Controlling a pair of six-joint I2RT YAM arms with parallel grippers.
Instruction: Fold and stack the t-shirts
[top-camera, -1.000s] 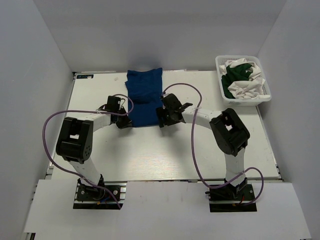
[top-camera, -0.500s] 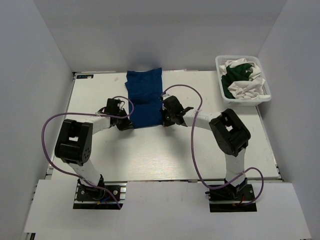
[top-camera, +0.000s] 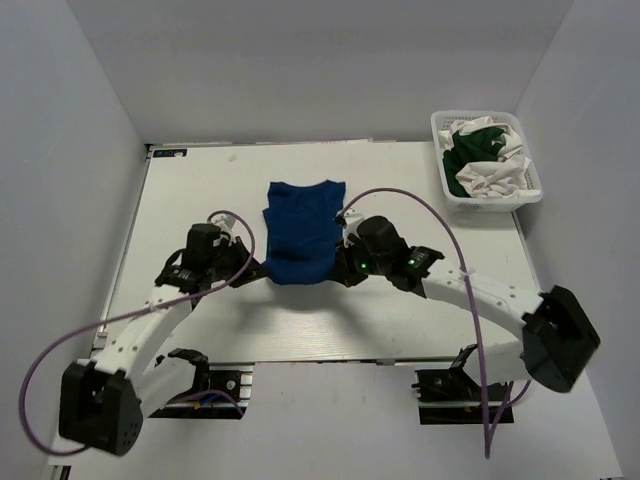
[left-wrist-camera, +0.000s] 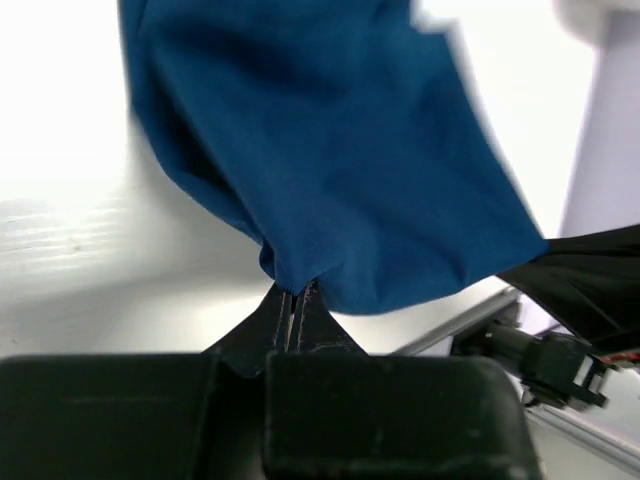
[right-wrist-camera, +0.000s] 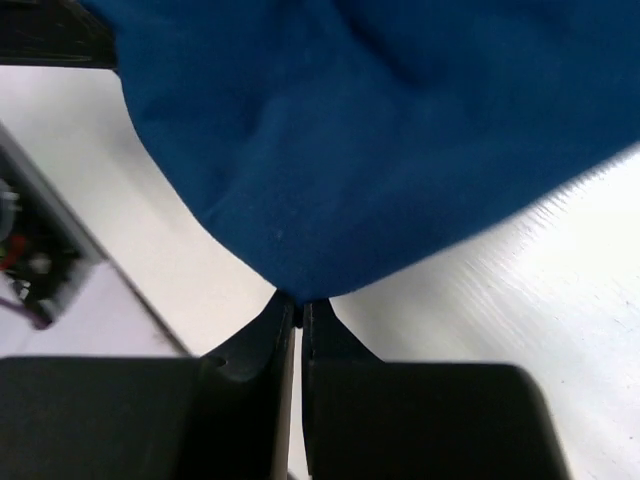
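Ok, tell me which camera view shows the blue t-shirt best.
The top external view: it alone shows the whole blue t-shirt, outline and both held near corners. Each wrist view shows only one corner up close, pinched in the shut left pincer or right pincer.

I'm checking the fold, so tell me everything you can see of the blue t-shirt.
The blue t-shirt is soft royal-blue cloth, no print showing, folded into a narrow panel at the middle of the white table. The left gripper and right gripper are each shut on one near corner, bunching the cloth there. Its far end looks to rest flat.
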